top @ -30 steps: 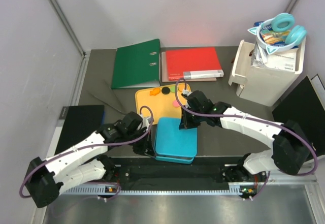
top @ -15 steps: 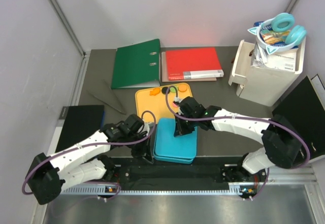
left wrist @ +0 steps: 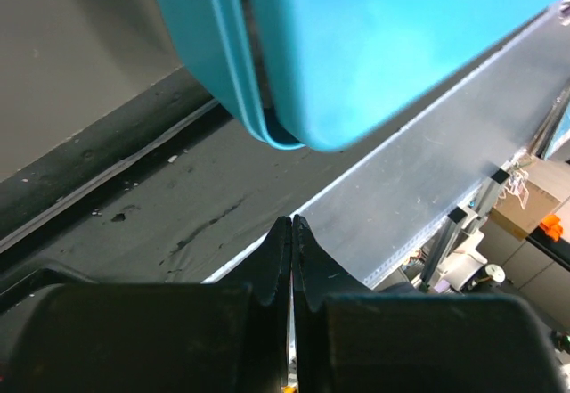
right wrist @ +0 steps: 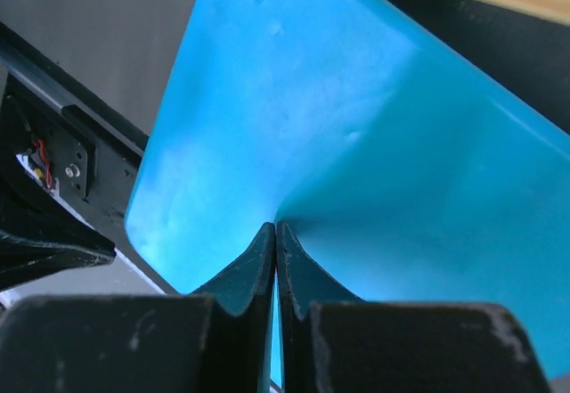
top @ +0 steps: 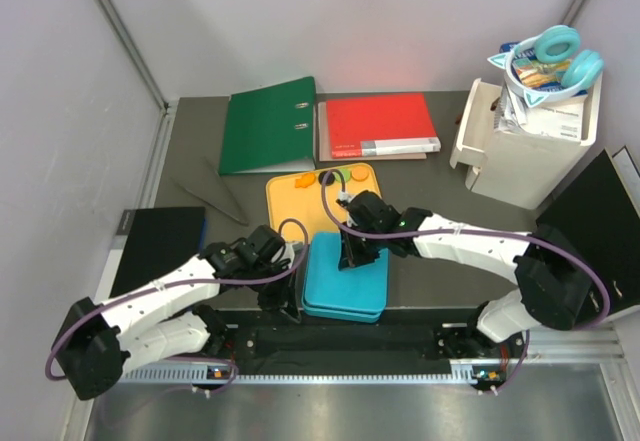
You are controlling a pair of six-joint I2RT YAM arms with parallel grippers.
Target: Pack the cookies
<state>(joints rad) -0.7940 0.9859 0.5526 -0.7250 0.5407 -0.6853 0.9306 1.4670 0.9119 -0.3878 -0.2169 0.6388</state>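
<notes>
- Right gripper [right wrist: 274, 228] has slid left along the box [top: 345, 283] in the last second; we judge it's pressing the top shut.
- Its jaws are fully closed, empty, tips against blue.
- Left gripper [left wrist: 291, 221] is closed too, holding nothing, just off the box's near left corner.
- Cookies [top: 326, 176]: we see a few along the tray's [top: 290, 206] far edge.

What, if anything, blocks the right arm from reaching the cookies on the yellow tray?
Probably nothing: the right gripper, shut, is over the blue box lid, and the cookies lie uncovered just beyond on the yellow tray.
</notes>
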